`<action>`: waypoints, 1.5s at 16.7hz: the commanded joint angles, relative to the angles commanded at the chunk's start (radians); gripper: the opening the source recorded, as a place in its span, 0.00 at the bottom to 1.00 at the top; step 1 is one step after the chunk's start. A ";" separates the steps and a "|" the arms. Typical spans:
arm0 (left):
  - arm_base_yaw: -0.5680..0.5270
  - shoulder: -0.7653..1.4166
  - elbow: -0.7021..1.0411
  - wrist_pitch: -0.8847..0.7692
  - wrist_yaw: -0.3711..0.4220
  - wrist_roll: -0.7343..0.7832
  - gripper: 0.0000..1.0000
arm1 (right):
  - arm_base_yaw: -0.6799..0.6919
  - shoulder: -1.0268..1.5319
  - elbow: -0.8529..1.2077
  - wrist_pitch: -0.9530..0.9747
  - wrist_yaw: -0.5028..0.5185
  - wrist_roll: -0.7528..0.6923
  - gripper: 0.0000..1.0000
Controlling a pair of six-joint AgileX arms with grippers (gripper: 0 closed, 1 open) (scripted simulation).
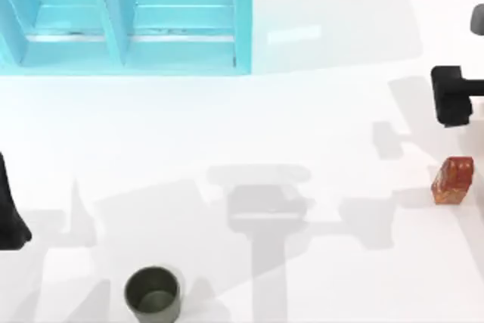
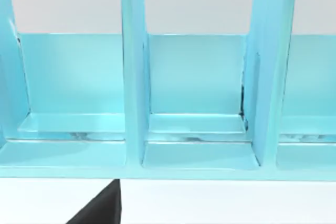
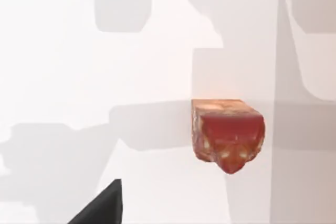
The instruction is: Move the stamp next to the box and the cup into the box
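- The box [image 1: 125,17], a light blue thing split by upright dividers, is seen at the table's [image 1: 318,149] far left; everything else is placed off it.
- The cup [image 1: 153,293] is found well apart from the box, at the near edge, roughly in line with the box's middle. It's upright and untouched.
- The stamp [image 1: 453,181] is parked way off to the box's right, near the right edge of the table, standing free, a bit tilted. From the right wrist view it's seen on the bare white top [image 3: 228,135].
- The left arm [image 1: 10,209] is seen at the left edge, below the box; how wide its gripper is can't be told.
- The right arm [image 1: 454,94] is seen at the right edge, just beyond the stamp, not touching it; gripper state can't be told either.
- The box's compartments [image 2: 197,124] are faced by the left wrist camera.
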 joint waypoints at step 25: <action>0.000 0.000 0.000 0.000 0.000 0.000 1.00 | 0.400 0.315 0.400 -0.222 -0.022 0.407 1.00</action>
